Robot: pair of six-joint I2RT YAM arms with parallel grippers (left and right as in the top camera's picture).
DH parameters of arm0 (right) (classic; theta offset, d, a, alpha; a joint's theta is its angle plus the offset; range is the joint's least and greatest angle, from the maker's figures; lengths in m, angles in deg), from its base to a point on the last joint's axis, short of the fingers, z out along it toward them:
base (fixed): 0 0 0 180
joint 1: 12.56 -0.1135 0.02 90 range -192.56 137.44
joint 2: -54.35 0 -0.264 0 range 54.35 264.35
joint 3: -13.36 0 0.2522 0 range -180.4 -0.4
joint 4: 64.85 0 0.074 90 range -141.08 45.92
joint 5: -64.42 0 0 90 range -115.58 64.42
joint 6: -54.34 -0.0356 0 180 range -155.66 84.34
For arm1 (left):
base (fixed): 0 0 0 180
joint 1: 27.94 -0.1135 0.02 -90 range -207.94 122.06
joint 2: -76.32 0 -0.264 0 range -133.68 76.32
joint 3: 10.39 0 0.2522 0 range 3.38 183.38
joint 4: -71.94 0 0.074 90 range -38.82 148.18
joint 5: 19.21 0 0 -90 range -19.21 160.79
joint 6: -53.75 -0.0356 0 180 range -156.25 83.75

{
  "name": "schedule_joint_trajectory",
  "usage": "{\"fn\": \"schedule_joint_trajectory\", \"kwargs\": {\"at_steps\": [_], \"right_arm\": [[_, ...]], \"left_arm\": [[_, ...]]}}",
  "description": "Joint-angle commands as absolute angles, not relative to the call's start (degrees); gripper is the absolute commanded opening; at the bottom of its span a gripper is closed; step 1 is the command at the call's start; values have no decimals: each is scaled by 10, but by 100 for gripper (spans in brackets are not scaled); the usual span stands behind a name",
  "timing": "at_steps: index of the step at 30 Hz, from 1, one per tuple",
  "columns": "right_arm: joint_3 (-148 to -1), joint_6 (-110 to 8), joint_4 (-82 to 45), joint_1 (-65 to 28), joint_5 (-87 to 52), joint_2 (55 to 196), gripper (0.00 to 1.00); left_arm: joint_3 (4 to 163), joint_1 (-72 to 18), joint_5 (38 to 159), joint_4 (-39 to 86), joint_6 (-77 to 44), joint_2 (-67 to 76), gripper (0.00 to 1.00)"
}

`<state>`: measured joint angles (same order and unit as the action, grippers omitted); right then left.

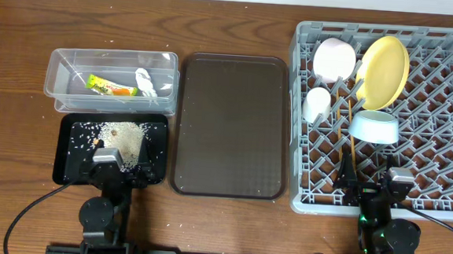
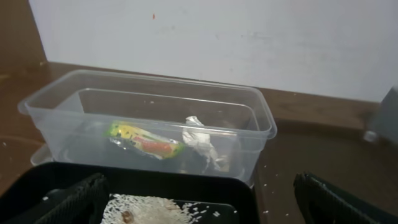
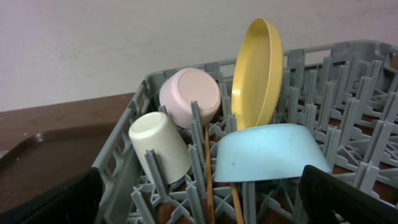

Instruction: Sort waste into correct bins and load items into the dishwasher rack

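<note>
The snack wrapper [image 1: 112, 88] [image 2: 146, 141] and crumpled tissue [image 1: 146, 83] [image 2: 202, 144] lie in the clear tub [image 1: 65, 62] [image 2: 56, 93]. Rice scraps [image 1: 120, 135] [image 2: 155, 210] are spread over the black tray [image 1: 65, 168] [image 2: 236, 190]. In the grey rack [image 1: 443, 187] [image 3: 124, 149] stand the yellow plate [image 1: 383, 71] [image 3: 257, 74], white bowl [image 1: 335, 59] [image 3: 189, 93], white cup [image 1: 317, 104] [image 3: 158, 146] and upturned blue bowl [image 1: 374, 126] [image 3: 267, 152], with chopsticks [image 1: 352, 154] [image 3: 208, 162] between the pegs. My left gripper [image 1: 120, 170] [image 2: 199, 205] is open over the black tray's near edge. My right gripper [image 1: 367, 187] [image 3: 205, 199] is open at the rack's near edge. Neither holds anything.
A large dark brown serving tray [image 1: 230, 126] [image 3: 37, 162] lies between the bins and the rack. A few rice grains are scattered on the wooden table [image 1: 12, 90] around the tub. A white wall [image 2: 249, 43] runs along the table's far edge.
</note>
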<state>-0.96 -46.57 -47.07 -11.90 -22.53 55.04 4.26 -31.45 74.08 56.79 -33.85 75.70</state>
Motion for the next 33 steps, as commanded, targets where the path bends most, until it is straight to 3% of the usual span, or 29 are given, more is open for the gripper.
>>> {"fn": "schedule_joint_trajectory", "kwargs": {"at_steps": [1,33], "right_arm": [[-7,-463,-471,-114,-223,547,99],[-7,-463,-470,-114,-223,547,99]], "left_arm": [[36,-311,738,543,-403,762,98],[36,-294,729,543,-418,761,98]]}}
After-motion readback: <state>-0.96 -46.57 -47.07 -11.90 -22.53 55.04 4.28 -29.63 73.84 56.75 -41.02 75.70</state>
